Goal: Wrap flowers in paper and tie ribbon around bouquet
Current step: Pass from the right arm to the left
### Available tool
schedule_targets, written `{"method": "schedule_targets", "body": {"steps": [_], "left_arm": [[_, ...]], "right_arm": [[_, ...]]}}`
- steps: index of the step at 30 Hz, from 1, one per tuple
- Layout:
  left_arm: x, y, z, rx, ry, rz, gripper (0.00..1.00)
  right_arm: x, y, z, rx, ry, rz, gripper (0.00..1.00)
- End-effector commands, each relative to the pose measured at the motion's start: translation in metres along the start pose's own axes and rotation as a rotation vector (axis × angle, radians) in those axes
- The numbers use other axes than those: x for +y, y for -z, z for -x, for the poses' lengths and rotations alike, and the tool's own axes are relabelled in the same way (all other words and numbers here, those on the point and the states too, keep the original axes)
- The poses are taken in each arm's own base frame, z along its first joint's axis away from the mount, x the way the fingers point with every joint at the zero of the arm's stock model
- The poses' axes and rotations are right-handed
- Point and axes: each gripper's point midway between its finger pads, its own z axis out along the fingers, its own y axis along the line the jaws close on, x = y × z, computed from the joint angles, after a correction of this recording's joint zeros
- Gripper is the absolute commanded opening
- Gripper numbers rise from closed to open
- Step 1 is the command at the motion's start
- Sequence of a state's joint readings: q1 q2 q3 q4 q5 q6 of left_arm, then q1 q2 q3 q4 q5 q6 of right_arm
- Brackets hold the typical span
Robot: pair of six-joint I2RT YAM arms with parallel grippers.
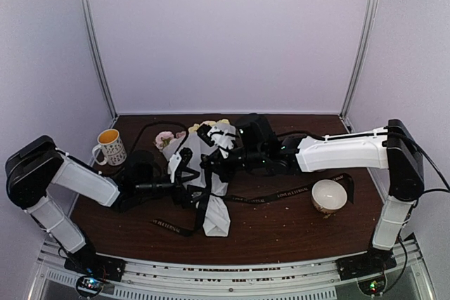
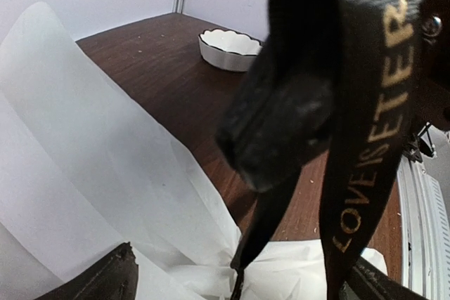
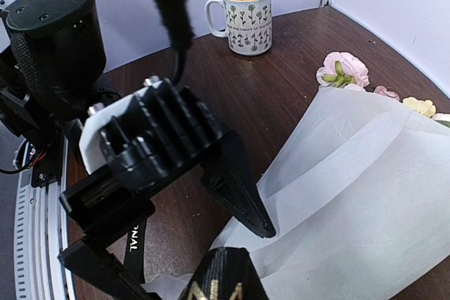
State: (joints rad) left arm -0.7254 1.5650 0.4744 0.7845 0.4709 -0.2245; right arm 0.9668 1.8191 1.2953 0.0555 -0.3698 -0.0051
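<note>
The bouquet lies mid-table: the pale paper (image 1: 214,217) forms a cone with its narrow end near me, and the pink and yellow flowers (image 1: 169,137) show at the far wide end. The black ribbon (image 1: 281,194) with gold lettering trails across the table under the cone. My left gripper (image 1: 188,177) stands open beside the cone's waist, and its fingers (image 2: 105,279) straddle paper (image 2: 105,173) and a hanging loop of ribbon (image 2: 365,173). My right gripper (image 1: 214,161) is shut on the ribbon (image 3: 221,275) just above the cone. Blooms (image 3: 343,68) peek past the paper (image 3: 365,194).
A flowered mug (image 1: 110,147) stands at the back left, also seen in the right wrist view as the mug (image 3: 247,19). A white scalloped bowl (image 1: 328,194) sits at the right, in the left wrist view as the bowl (image 2: 230,48). Walls close in on three sides.
</note>
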Motion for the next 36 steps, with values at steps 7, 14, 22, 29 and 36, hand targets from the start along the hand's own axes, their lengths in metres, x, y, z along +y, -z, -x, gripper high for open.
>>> {"method": "schedule_targets", "body": {"steps": [7,14,22,29,36], "left_arm": [[0.004,-0.017,0.034,-0.102,-0.034,-0.028,0.86],[0.002,-0.020,0.040,-0.101,-0.061,-0.040,0.50],[-0.001,-0.018,0.030,-0.073,-0.068,-0.054,0.06],[0.010,-0.016,0.026,-0.056,-0.076,0.021,0.00],[0.010,-0.020,0.021,0.032,-0.214,0.157,0.00]], "right_arm": [[0.007,0.014,0.032,-0.078,0.048,0.015,0.00],[0.008,0.012,0.033,-0.077,0.052,0.023,0.00],[0.004,0.014,0.033,-0.069,0.058,0.001,0.00],[-0.016,0.025,0.016,0.024,0.046,-0.125,0.39],[-0.048,0.075,-0.041,0.206,0.030,-0.376,0.56]]}}
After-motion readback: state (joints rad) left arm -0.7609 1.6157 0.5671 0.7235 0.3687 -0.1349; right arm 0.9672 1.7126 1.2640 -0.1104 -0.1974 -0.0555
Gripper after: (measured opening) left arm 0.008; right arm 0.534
